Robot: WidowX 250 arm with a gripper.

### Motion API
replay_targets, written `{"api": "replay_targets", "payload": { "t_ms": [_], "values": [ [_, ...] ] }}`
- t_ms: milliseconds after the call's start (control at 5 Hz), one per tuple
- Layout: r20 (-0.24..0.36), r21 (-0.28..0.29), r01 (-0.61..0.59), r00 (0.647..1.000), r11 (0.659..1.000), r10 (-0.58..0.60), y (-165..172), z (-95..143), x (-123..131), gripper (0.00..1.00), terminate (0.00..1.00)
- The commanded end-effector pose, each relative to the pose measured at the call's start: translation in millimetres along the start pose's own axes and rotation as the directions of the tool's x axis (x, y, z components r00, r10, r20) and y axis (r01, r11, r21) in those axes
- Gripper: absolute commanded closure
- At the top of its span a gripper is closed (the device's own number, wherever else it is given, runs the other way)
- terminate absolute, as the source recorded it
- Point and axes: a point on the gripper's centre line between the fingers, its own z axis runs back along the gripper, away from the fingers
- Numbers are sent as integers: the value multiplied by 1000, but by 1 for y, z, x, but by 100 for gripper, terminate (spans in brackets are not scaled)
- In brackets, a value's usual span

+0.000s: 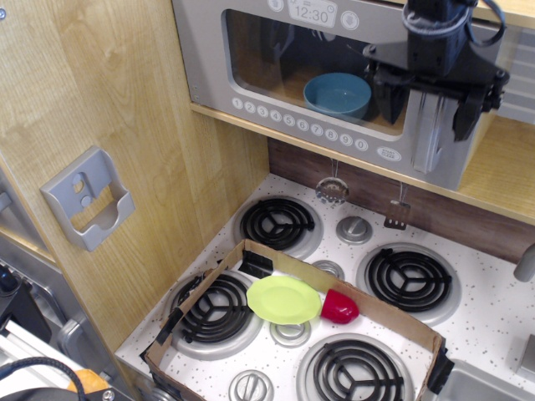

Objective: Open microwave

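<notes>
Seeing my gripper (428, 102) w/ jaws spread either side of the handle (427, 131) on the microwave (267, 67), door shut, not pinching it.

view: single fixed cam, high, angled down at toy kitchen
facing: microwave (334, 75) at top, stove (334, 309) below
range: medium-close, hand (432, 102) top right
overlap: n/a, one view
</notes>
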Motion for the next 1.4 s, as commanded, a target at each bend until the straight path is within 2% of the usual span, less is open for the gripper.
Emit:
{"api": "replay_targets", "payload": {
  "t_ms": [0, 200, 600, 800, 1000, 1200],
  "values": [
    [56, -4, -15, 998, 1000, 15, -6, 17, 5, 100, 0],
    [41, 2, -40, 998, 999, 40, -5, 17, -5, 100, 0],
    [-45, 28, -145, 988, 989, 146, 0, 20, -54, 100, 0],
    [-68, 105, -206, 975, 973, 214, -6, 31, -79, 0, 0],
    [-48, 158, -310, 946, 937, 321, -19, 38, -116, 0, 0],
    [25, 197, -432, 900, 880, 436, -57, 38, -139, 0, 0]
  ]
}}
